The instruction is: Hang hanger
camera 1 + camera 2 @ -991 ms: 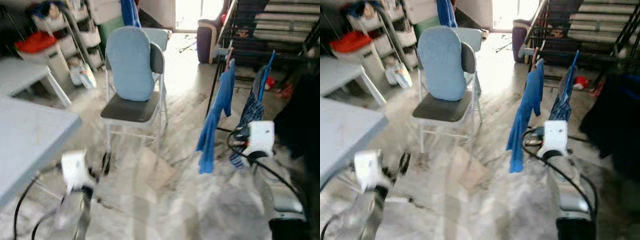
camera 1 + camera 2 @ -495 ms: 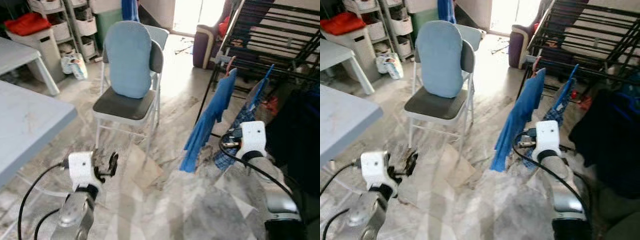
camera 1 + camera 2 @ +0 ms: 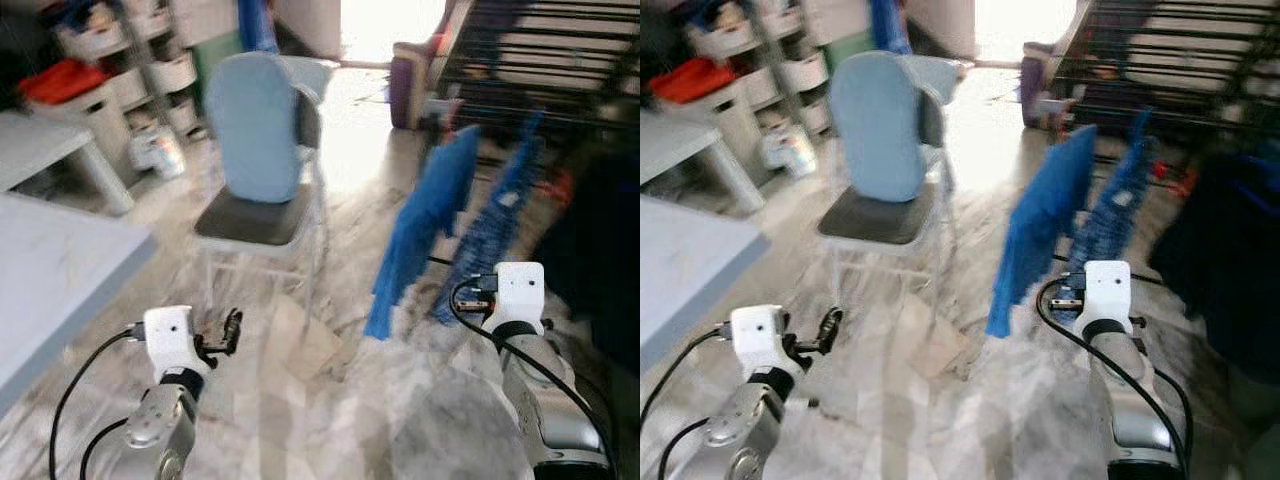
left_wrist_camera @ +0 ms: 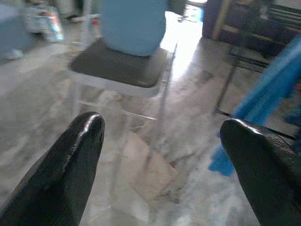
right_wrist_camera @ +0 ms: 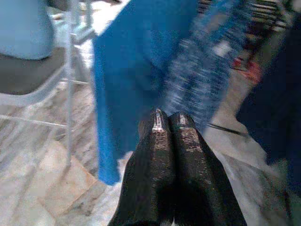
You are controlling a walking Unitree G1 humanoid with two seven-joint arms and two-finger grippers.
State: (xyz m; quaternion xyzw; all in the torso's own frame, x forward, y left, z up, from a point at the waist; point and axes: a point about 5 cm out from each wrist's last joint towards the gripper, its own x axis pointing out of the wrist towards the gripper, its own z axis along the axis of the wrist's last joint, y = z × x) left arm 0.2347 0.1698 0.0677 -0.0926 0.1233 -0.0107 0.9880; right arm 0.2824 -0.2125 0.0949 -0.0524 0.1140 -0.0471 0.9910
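1. We cannot pick out a hanger itself in these blurred pictures; what we see are two garments hanging from the dark drying rack ahead on our right: a plain blue cloth and, just beside it, a patterned blue garment.
2. Our right gripper has its two black fingers pressed together, with nothing visible between them. It is raised in front of the two hanging garments.
3. Our left gripper has its fingers spread wide apart and holds nothing. It hovers high over the marble floor, facing the folding chair.
4. The head views show a pale blue cushion leaning against the chair's back, a grey table at our left and storage shelves behind it.
5. The left wrist view shows a tan patch on the floor below the chair; the right wrist view brings the blue cloth's hem close, ending above the floor.
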